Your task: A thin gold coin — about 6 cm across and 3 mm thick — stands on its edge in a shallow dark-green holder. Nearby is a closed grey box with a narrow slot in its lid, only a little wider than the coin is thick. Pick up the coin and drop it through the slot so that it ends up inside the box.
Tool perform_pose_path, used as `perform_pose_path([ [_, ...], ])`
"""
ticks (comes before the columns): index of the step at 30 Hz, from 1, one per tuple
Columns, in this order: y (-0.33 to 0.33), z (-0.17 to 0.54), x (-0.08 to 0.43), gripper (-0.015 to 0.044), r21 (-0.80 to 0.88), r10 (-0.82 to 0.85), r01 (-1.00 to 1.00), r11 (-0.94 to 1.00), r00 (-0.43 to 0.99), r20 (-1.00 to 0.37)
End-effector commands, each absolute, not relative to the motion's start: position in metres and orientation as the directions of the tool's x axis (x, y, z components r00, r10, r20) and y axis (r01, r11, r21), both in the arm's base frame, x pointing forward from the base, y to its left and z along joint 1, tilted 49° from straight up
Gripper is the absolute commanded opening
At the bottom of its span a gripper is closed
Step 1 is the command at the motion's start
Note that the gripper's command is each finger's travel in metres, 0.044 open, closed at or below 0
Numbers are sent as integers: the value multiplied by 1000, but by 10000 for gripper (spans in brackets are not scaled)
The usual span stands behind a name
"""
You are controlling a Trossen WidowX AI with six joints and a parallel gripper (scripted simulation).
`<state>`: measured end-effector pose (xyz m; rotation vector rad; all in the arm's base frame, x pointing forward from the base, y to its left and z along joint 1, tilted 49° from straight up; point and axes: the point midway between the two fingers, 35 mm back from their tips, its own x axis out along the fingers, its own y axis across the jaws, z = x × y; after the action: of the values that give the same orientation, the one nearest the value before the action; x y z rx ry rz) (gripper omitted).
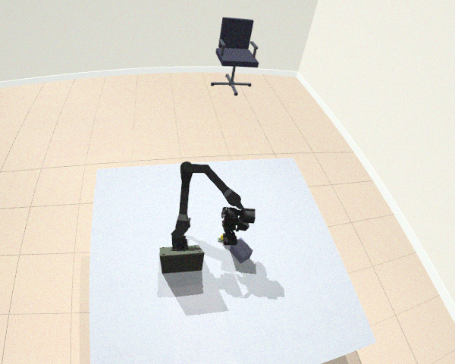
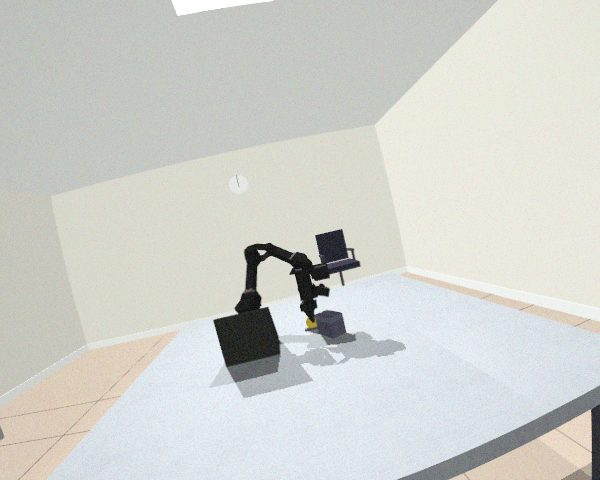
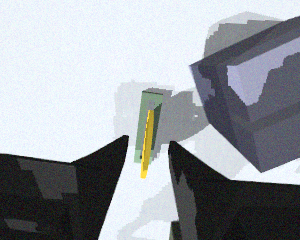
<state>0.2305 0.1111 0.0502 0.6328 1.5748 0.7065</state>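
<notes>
The gold coin (image 1: 221, 237) (image 2: 310, 323) (image 3: 147, 145) stands on edge in the green holder (image 3: 144, 115). In the wrist view it is a thin, near-upright yellow strip. My gripper (image 1: 230, 241) (image 2: 312, 319) (image 3: 148, 143) is open and points down at the coin. In the wrist view one fingertip shows on each side of the coin's near part, with a gap on both sides. How far the tips stand above the holder is hard to tell. The grey box (image 1: 242, 250) (image 2: 332, 325) (image 3: 260, 110) stands close by on the right. I cannot make out its slot.
The arm's dark base block (image 1: 181, 262) (image 2: 248, 338) stands left of the box on the pale table (image 1: 133, 333) (image 2: 186, 428). The arm's shadows fall across the table around the box. An office chair (image 1: 237, 56) (image 2: 333, 248) stands behind the table.
</notes>
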Motion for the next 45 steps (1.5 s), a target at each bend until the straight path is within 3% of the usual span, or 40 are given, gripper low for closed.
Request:
perform_pose_path([
  [1,117,46,228,161,751,746,9,661,-118,-655],
  [13,129,36,225,161,754,749,10,657,-120,-652],
  [19,129,36,225,3,754,749,10,657,-120,-652],
  [45,103,56,234,0,746,741,10,666,-116,-661],
])
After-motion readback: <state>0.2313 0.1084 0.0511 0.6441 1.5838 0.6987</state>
